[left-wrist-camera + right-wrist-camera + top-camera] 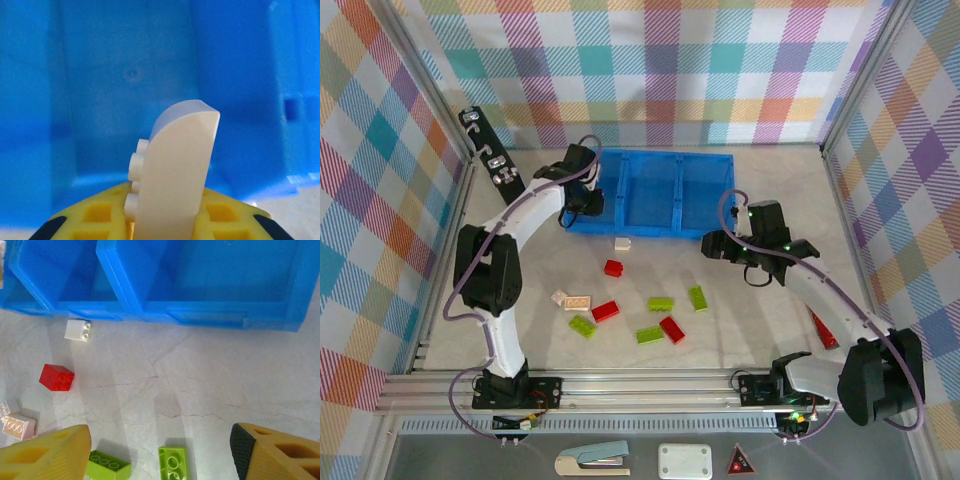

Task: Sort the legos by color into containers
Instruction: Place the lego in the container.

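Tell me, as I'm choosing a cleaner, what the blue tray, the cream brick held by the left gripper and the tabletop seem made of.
Blue tray: moulded plastic, semi-glossy; uniform colour, soft highlights on its walls.
Cream brick: hard plastic, smooth satin finish; crisp moulded studs.
Tabletop: pale with thin veins, marble-like, but possibly printed laminate; I cannot tell which.

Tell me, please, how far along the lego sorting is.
Done: nothing yet; the blue tray looks empty in all three compartments. In hand: the left gripper is shut on a cream brick at the left compartment; the right gripper hangs open. Left: red bricks, green bricks and white bricks on the table.
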`<state>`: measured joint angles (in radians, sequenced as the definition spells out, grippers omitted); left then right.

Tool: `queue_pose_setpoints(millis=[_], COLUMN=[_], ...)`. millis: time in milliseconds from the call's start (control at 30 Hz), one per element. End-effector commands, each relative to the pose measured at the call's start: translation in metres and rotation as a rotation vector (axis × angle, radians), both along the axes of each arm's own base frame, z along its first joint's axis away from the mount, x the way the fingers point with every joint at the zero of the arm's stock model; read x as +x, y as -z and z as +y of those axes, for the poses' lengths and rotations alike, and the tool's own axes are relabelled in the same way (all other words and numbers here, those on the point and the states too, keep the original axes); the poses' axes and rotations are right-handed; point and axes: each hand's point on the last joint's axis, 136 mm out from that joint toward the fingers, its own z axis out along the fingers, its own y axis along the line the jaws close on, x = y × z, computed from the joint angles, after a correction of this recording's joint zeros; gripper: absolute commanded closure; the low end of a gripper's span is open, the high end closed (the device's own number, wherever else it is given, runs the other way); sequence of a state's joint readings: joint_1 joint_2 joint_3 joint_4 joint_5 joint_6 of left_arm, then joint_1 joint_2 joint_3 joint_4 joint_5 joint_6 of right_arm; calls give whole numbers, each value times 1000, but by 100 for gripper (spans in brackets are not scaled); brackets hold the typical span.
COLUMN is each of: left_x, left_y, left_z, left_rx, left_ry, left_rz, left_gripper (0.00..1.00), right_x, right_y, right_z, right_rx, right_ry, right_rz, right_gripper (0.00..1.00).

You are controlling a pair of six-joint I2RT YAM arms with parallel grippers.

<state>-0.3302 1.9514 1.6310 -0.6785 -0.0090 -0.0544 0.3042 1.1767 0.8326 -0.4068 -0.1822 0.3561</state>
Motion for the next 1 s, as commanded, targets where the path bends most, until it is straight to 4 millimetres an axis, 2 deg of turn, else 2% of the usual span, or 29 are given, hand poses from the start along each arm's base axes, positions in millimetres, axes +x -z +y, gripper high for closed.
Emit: queue_pose_setpoints(millis=[0, 200, 333, 467, 600, 967], left_x=[18, 41, 45, 44, 43, 43], left_y=[5, 35, 54, 65, 66, 49], left_z=[7, 8, 6, 2, 0, 0], left_rx=[53, 79, 74, 46, 30, 20], left_ry=[-14, -37, -50, -57, -62, -61], left_rz=[-17, -2, 19, 40, 43, 21], left_gripper=[76, 76, 76, 73, 71, 66], right_x=[-13, -28, -38, -45, -50, -55], right_y=[0, 3, 6, 7, 10, 12], right_z=[-7, -11, -14, -16, -16, -17], right_rx=[-6, 25, 35, 34, 38, 36], right_ry=[23, 56, 74, 79, 76, 71], right_rz=[19, 40, 48, 49, 54, 64], right_gripper=[25, 27, 28, 29, 29, 29])
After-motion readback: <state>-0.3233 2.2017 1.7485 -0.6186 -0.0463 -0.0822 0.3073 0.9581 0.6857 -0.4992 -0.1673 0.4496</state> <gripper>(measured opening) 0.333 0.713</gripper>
